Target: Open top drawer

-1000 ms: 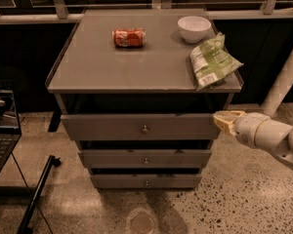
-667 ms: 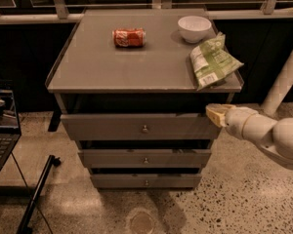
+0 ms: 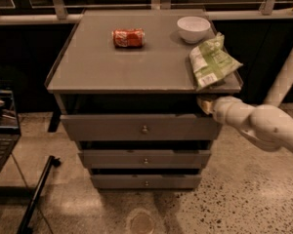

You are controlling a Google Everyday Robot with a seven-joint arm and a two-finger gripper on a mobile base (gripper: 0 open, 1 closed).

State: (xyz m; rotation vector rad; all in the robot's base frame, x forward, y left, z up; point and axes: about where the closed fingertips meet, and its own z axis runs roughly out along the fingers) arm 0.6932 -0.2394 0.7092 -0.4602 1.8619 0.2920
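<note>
The top drawer (image 3: 102, 127) is the widest grey front of three in the cabinet, with a small round metal knob (image 3: 145, 128) at its centre. It stands pulled a little forward under the cabinet top, with a dark gap above it. My gripper (image 3: 203, 104) is at the drawer's upper right corner, just under the overhanging cabinet top, at the end of my white arm (image 3: 263, 126) that reaches in from the right. Its tips are against the dark gap above the drawer front.
Two narrower drawers (image 3: 112, 158) (image 3: 117, 181) sit below. On the cabinet top (image 3: 88, 67) lie a red can (image 3: 128, 37), a white bowl (image 3: 193, 28) and a green snack bag (image 3: 211, 62) overhanging the right front edge. A laptop (image 3: 2, 130) stands at left, a black rod (image 3: 36, 196) on the floor.
My gripper has moved farther in, from beside the cabinet's right side to the top drawer's upper right corner. The drawers and the things on top have not moved.
</note>
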